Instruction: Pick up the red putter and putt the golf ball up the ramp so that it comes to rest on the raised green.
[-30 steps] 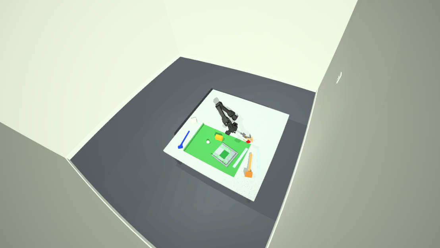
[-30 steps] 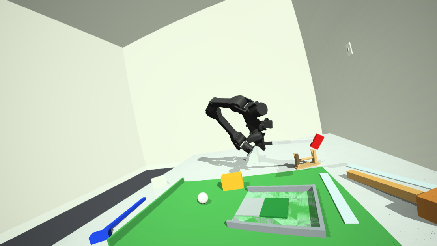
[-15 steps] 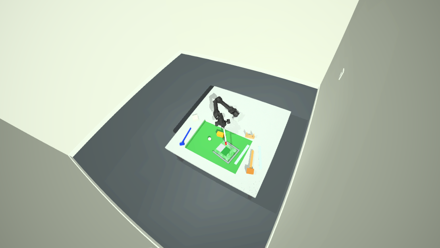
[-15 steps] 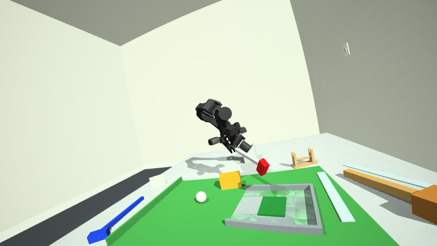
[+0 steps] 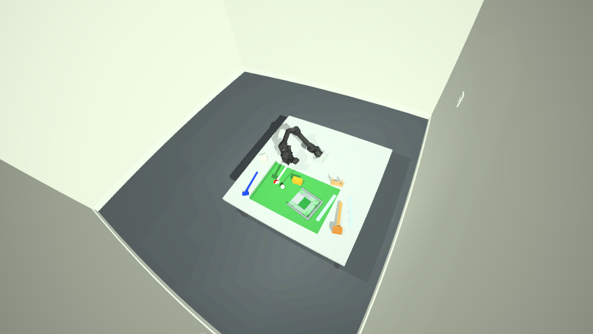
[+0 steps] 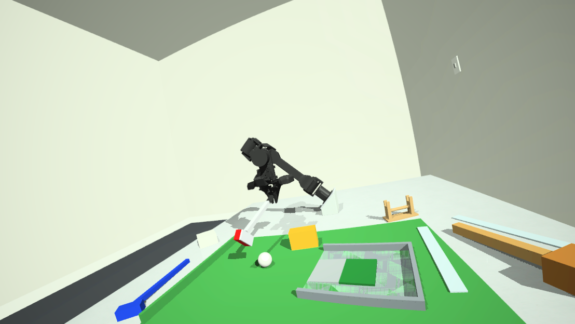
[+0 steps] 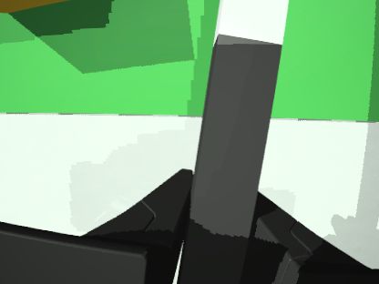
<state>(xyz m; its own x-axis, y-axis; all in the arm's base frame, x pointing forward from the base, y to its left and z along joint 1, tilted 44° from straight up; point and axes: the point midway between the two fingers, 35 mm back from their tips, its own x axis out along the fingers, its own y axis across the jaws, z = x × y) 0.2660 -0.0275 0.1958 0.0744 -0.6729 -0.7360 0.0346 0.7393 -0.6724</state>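
Observation:
My gripper [image 5: 288,164] [image 6: 273,200] [image 7: 207,184] is shut on the dark grip of the red putter [image 5: 282,172] [image 6: 257,217] [image 7: 241,91]. Its white shaft slants down towards the camera in the exterior view. Its red-and-white head hangs a little above the back left of the green mat [image 5: 265,197] [image 6: 225,289], with its shadow below. The golf ball [image 5: 282,186] [image 6: 264,259] lies on the mat, just right of and nearer than the head in the exterior view, apart from it. The grey ramp [image 6: 326,270] leads up to the raised green [image 5: 304,203] [image 6: 359,272]. The wrist view hides the head and ball.
A yellow block [image 5: 297,180] [image 6: 303,237] stands right of the ball. Grey walls [image 6: 361,299] surround the raised green. A blue putter [image 5: 251,183] [image 6: 164,279] lies left of the mat. A wooden stand [image 5: 336,182] [image 6: 400,209] and an orange mallet [image 5: 337,229] [image 6: 559,267] are at the right.

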